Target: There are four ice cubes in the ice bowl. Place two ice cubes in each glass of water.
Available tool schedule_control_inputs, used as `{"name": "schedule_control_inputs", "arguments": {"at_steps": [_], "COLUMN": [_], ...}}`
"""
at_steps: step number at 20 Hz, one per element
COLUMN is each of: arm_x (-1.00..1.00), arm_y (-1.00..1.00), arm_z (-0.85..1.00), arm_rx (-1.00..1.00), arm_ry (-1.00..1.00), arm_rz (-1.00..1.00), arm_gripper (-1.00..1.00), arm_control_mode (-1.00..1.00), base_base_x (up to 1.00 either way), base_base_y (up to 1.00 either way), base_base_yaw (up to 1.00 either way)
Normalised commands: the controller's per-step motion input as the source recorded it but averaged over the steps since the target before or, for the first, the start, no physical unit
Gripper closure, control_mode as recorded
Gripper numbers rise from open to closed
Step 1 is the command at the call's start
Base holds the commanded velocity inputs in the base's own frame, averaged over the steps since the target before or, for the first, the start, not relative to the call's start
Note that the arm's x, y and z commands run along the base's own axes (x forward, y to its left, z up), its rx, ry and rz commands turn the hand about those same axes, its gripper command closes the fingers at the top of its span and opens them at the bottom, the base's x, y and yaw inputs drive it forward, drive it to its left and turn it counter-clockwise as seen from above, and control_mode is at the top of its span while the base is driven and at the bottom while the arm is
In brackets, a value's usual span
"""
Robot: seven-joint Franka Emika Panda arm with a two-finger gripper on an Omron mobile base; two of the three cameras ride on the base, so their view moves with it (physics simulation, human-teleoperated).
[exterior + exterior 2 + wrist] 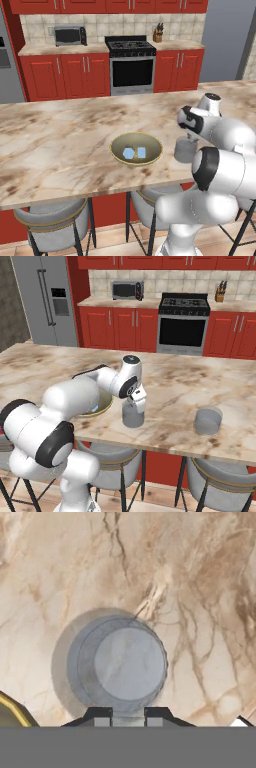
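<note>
Claw above near glass

Ice bowl, olive-grey with gold rim, sits on marble bench holding two pale blue ice cubes. Just right of it, one translucent glass stands under the claw; fingers narrowly apart, whether they hold a cube I cannot tell. Second glass stands well right.

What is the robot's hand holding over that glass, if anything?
It cannot be told. The hand hangs over the short translucent grey-blue glass, fingers narrowly apart, but nothing shows clearly between them.
</note>
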Motion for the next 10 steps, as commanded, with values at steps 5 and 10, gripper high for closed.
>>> {"name": "schedule_control_inputs", "arguments": {"at_steps": [5, 10], "arm_x": [0.20, 0.20], "arm_y": [-0.05, -0.10], "arm_z": [-0.22, -0.12], "arm_rx": [0.00, 0.00], "arm_ry": [0.00, 0.00], "arm_rz": [0.00, 0.00], "arm_gripper": [1.00, 1.00], "arm_control_mode": [-1.00, -1.00], "base_base_x": [0.00, 0.00], "base_base_y": [0.00, 0.00], "base_base_yaw": [0.00, 0.00]}}
